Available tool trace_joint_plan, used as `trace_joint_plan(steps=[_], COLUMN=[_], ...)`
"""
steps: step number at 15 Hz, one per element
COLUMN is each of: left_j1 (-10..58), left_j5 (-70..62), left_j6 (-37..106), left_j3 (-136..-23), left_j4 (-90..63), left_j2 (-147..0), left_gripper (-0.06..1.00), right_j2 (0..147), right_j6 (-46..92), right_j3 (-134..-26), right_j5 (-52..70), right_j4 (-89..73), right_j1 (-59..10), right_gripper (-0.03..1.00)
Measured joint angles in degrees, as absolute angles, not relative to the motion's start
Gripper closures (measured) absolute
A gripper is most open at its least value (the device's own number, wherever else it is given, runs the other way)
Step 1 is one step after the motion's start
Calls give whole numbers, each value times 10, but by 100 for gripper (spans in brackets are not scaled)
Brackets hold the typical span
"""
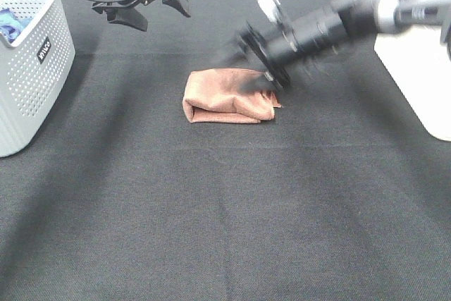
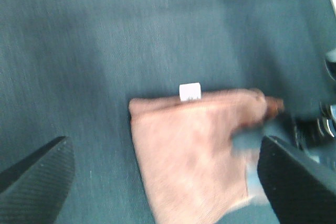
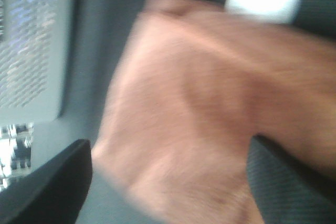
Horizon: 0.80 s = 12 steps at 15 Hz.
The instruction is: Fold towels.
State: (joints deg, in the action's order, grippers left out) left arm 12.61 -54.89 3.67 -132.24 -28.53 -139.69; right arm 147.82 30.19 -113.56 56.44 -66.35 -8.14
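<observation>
black tablecloth (image 1: 225,230), folded towel (image 1: 220,100), white basket (image 1: 35,82)

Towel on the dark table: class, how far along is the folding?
Done: the towel lies folded into a compact, layered rectangle. In hand: the right tool, blurred, is at its right edge, fingers apart over the cloth; the left tool hangs open, clear of it. Left: probably only a final fold or tidy.
</observation>
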Motion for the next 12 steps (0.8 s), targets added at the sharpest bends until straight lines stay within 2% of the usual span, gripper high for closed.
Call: trace_joint_plan(steps=[5,9,12], left_j1=[126,126,127], left_j5=[-587,-636,-689], left_j6=[48,80,80], left_j3=[-1322,-1322,-1322], left_j4=[-284,-257,-201], left_j2=[-1391,-1331,-1266], left_gripper=[5,5,5], right_j2=[1473,1410,1309], right_j6=[282,238,135], right_j3=[-1138,-1138,-1138], right_j5=[596,619,637], right_j4=[-631,-504,-331], right_j1=[-45,-46,-58], right_gripper=[21,21,21])
